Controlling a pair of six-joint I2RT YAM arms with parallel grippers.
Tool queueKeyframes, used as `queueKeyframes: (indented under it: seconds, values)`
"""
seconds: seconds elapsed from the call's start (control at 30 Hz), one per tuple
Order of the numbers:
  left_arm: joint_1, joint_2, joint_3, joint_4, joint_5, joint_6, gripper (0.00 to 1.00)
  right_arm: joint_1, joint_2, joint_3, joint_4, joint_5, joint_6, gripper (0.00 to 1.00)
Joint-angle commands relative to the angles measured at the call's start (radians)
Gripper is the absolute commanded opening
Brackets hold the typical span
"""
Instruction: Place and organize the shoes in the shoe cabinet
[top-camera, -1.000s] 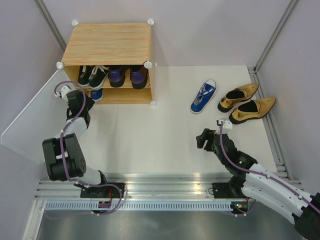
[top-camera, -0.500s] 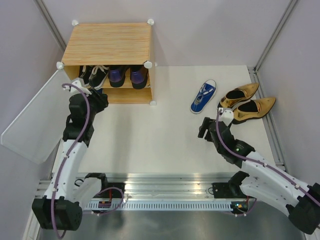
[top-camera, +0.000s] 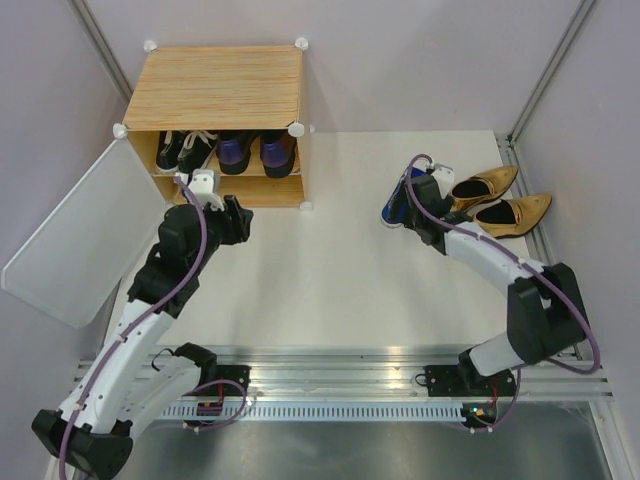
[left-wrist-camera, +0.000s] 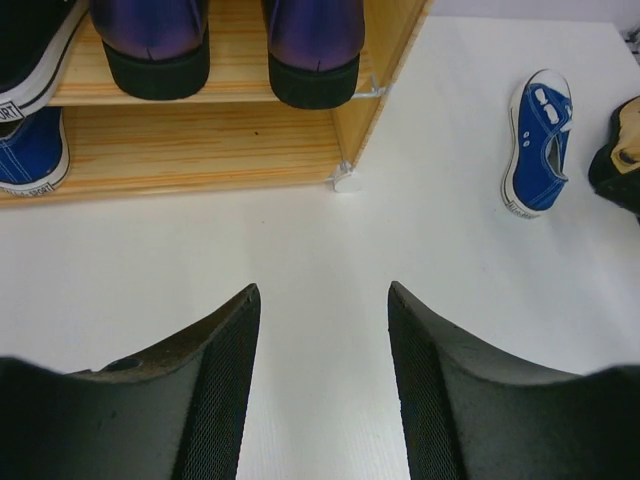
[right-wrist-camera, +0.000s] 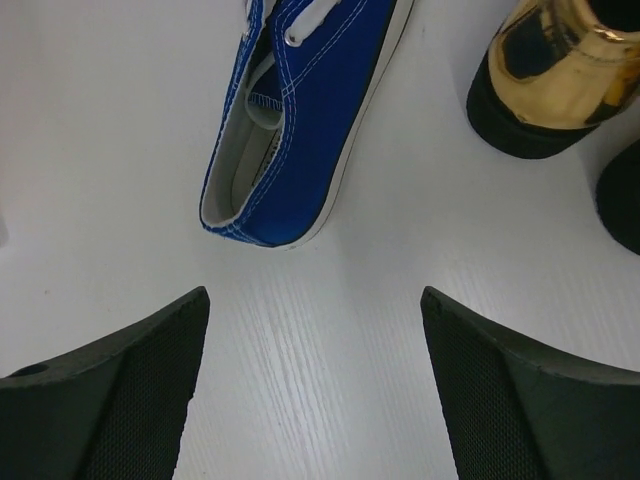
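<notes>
The shoe cabinet (top-camera: 220, 85) stands at the back left, its upper shelf holding black sneakers (top-camera: 185, 150) and purple heels (top-camera: 255, 150). One blue sneaker (left-wrist-camera: 30, 150) sits on the lower shelf. A second blue sneaker (top-camera: 393, 207) lies on the floor, and my right gripper (top-camera: 408, 212) hovers open just behind its heel (right-wrist-camera: 260, 215), touching nothing. The two gold heels (top-camera: 490, 185) lie to its right. My left gripper (top-camera: 238, 222) is open and empty over the bare floor in front of the cabinet's lower right corner (left-wrist-camera: 345, 180).
The cabinet's pale door panel (top-camera: 80, 240) hangs swung open on the left, beside my left arm. A gold heel (right-wrist-camera: 560, 80) lies close to my right gripper's right finger. Grey walls enclose the white floor.
My left arm has drawn out of the cabinet's lower left and swung right, jaws widening. My right arm has reached forward from mid-floor to the loose blue sneaker, jaws widening.
</notes>
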Motion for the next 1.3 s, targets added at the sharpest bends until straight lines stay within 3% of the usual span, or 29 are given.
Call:
queueKeyframes:
  seconds: [0.0, 0.17, 0.37, 0.43, 0.57, 0.6, 0.67, 0.93, 1.27]
  values:
    - [-0.006, -0.042, 0.007, 0.005, 0.001, 0.039, 0.59, -0.009, 0.159, 0.118, 0.047, -0.058, -0.020, 0.90]
    - [-0.021, -0.076, 0.011, 0.005, 0.022, 0.051, 0.60, -0.013, 0.356, 0.262, 0.042, -0.053, -0.043, 0.90]
    - [-0.043, -0.097, 0.010, 0.005, 0.027, 0.055, 0.61, -0.020, 0.424, 0.322, 0.010, 0.002, -0.046, 0.83]
    - [-0.049, -0.099, 0.011, 0.005, 0.032, 0.053, 0.62, -0.032, 0.434, 0.325, 0.010, 0.019, -0.046, 0.77]
    - [-0.052, -0.108, 0.010, 0.005, 0.034, 0.051, 0.62, -0.044, 0.460, 0.346, -0.007, 0.011, -0.049, 0.32]
    - [-0.054, -0.108, 0.010, 0.006, 0.031, 0.051, 0.62, -0.044, 0.460, 0.343, -0.010, 0.005, -0.055, 0.16]
    - [-0.054, -0.111, 0.010, 0.005, 0.032, 0.051, 0.62, -0.044, 0.441, 0.334, -0.011, -0.038, -0.061, 0.01]
    - [-0.054, -0.119, 0.011, 0.008, 0.035, 0.044, 0.62, 0.051, 0.201, 0.202, -0.019, -0.119, -0.107, 0.01]
    - [-0.054, -0.123, 0.007, 0.006, -0.002, 0.053, 0.63, 0.374, -0.128, -0.029, -0.040, -0.153, -0.008, 0.01]
